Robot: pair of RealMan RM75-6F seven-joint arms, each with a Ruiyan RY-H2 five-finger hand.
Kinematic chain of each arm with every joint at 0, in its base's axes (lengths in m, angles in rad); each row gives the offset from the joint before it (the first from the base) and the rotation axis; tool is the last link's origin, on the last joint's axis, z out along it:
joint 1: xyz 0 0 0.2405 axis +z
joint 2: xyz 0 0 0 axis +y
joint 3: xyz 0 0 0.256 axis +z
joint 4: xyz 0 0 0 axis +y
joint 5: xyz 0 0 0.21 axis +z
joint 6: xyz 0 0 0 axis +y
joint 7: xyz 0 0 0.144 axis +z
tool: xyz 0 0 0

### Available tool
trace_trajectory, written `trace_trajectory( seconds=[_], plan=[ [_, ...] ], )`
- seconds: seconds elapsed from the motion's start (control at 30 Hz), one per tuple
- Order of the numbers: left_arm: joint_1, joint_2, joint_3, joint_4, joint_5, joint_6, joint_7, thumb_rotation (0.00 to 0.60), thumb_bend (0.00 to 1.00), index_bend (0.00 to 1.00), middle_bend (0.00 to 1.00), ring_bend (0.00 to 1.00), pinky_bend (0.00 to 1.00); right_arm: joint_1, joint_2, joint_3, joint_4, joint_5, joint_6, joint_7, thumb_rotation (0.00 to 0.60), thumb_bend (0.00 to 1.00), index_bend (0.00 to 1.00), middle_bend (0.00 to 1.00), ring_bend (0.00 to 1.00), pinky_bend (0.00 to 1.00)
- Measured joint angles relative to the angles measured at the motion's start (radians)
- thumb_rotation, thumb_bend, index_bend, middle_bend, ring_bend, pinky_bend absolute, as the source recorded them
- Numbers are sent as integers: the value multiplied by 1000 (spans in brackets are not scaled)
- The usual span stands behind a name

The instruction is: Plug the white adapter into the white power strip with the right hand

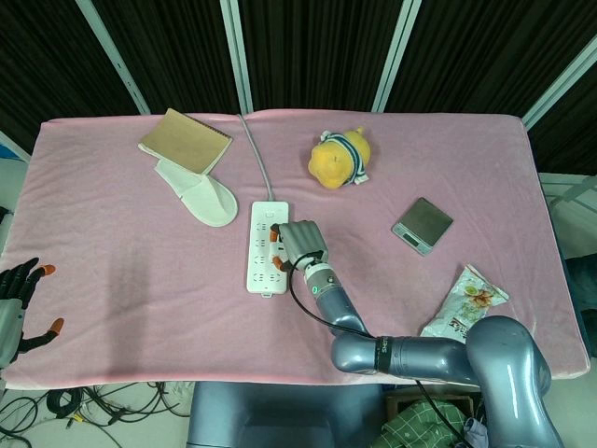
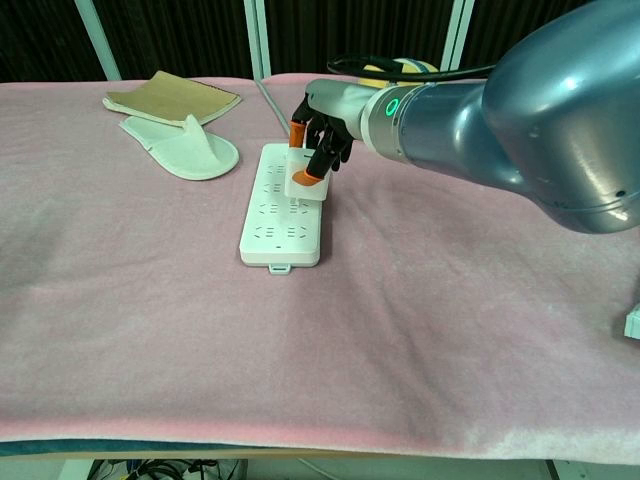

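Nearest the chest camera, the right arm [image 2: 520, 110] fills the upper right of the view and reaches left across the pink table [image 2: 420, 330] to the strip [image 2: 282, 205]. The right hand [image 2: 322, 130] sits over the strip's right edge, its fingers [image 2: 318, 160] clamped on the adapter [image 2: 305, 185], which rests against the strip's top face about halfway along its length. The step in hand appears to be the insertion: the adapter is at the sockets, but whether its pins have entered cannot be told. The next move, by judgement, calls for the pins to be lined up with one socket and pressed straight down without tilt, and the strip may slide on the cloth if the push goes sideways. In the head view, the hand [image 1: 300, 245] covers the adapter almost wholly, so seating depth and pin alignment are hidden there too. The strip's cable [image 1: 256, 154] runs off toward the far edge of the table, and its end is not visible. The left hand [image 1: 20, 299] shows only at the left border of the head view, cut off by the frame, with fingers apart and nothing in them. A slipper [image 1: 201, 194], notebook [image 1: 187, 140], plush toy [image 1: 339, 159], scale [image 1: 422, 225] and snack bag [image 1: 465, 301] lie well apart from the work.
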Motion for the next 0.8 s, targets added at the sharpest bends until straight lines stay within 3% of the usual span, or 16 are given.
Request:
trace_trajectory(
  seconds=[0.8],
  plan=[
    [1, 3, 0, -3, -5, 0, 3, 600, 279, 130, 22, 0, 0, -9, 1, 5, -3, -1, -1, -7, 600, 287, 646, 564, 565, 374]
  ],
)
